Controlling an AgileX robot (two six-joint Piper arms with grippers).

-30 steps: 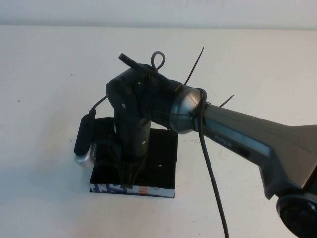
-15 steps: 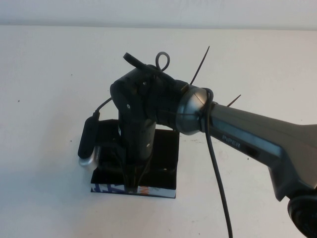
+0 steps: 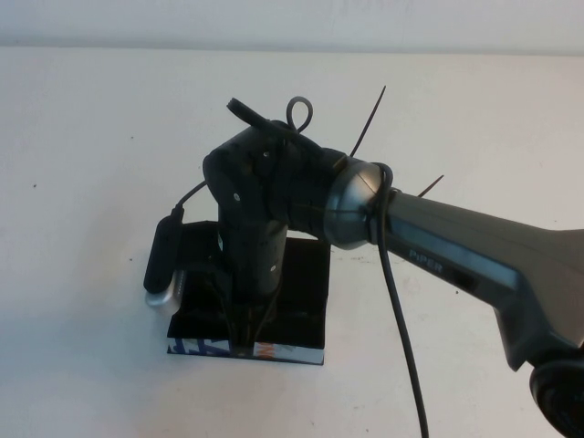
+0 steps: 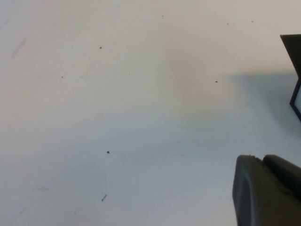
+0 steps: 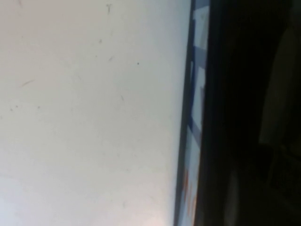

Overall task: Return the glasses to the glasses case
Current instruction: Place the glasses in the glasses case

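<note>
The right gripper (image 3: 245,330) points straight down into the glasses case (image 3: 306,292), at the middle of its near side; whether its fingers are open or closed I cannot tell, because the wrist covers them. The glasses themselves are hidden, probably inside the black box under the gripper. The case lies on the white table (image 3: 91,137), printed side toward the near edge. The left gripper (image 4: 268,190) hangs over bare table left of the case, state unclear. Such glasses are light, rigid and fragile; I think the bridge or frame is safest to hold, not the lenses.
</note>
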